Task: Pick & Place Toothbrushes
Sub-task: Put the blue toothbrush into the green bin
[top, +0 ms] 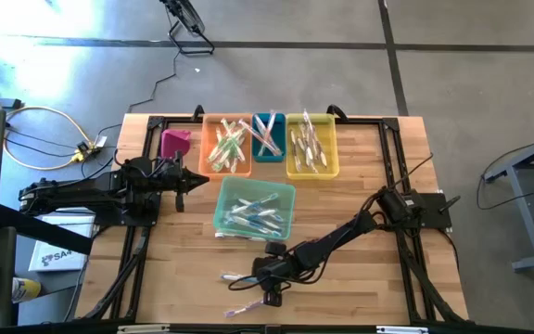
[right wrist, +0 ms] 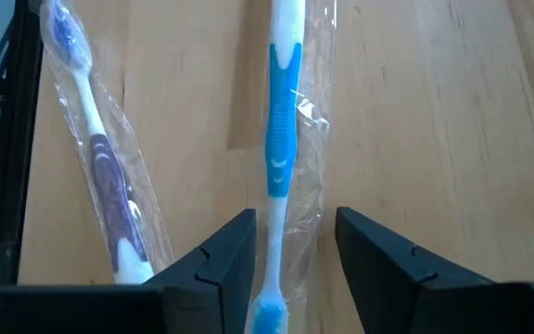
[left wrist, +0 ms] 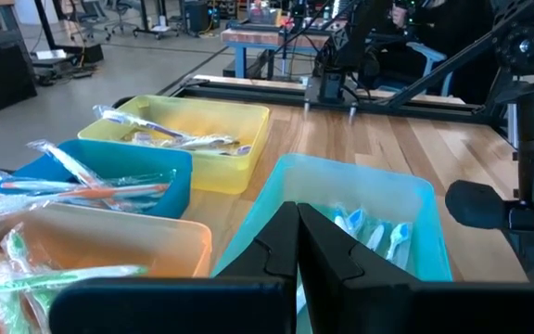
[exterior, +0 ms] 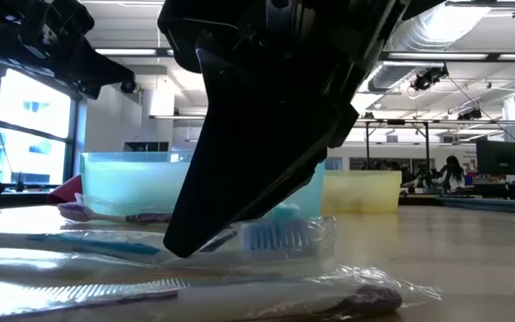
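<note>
The wooden surface point(top: 369, 278) carries four bins and two dark arms. The left arm lies along the surface's left side, its pincer point(top: 196, 179) clenched on nothing, tip pointing at the gap between the orange bin point(top: 209, 148) and the teal bin point(top: 227, 199). In the left wrist view the clenched fingers point(left wrist: 327, 255) meet in a point just before the teal bin's wall.

The right arm reaches from the right edge diagonally toward the front of the surface, and its pincer point(top: 269, 289) hangs low over loose toothbrushes there. Its jaws stand parted, one on each side of a wrapped blue toothbrush point(right wrist: 282, 139) that lies flat on the wood; whether the fingers point(right wrist: 221, 255) touch the wrapper cannot be told. A purple toothbrush point(right wrist: 100, 176), also wrapped, lies just beside it, angled slightly away.

The teal bin sits nearest the middle and holds several toothbrushes. Behind it stand the orange bin, a small blue bin point(top: 267, 153) and a yellow bin point(top: 290, 165) in a row, each holding toothbrushes. A pink box point(top: 175, 142) stands left of the orange bin.

In the low view the blue brush's bristled head point(exterior: 275, 234) shows under the dark pincer.
</note>
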{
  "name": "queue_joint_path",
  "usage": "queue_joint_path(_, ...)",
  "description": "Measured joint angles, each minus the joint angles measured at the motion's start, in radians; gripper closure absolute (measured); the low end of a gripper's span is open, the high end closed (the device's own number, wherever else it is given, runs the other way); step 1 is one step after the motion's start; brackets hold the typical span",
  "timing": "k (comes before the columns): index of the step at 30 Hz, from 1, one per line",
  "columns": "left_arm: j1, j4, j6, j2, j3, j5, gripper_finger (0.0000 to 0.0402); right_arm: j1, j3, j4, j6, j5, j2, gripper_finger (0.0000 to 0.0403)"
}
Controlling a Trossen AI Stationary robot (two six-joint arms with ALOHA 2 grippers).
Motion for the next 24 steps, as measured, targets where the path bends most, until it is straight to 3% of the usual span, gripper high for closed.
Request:
queue_joint_path(7, 0.0, 0.0, 0.0, 0.0, 0.0, 0.0, 0.0402, 0.001, 0.0, -0.007, -0.004, 0.0, 0.002, 0.0265)
queue_joint_path(19, 0.0, 0.0, 0.0, 0.0, 0.0, 0.0, 0.0402, -0.005, -0.003, -0.013, -0.021, -0.014, 0.002, 0.0384)
queue_joint_path(24, 0.0, 0.0, 0.0, 0.0, 0.0, 0.0, 0.0402, -0.004, -0.003, -0.008, -0.022, -0.032, 0.002, 0.0395)
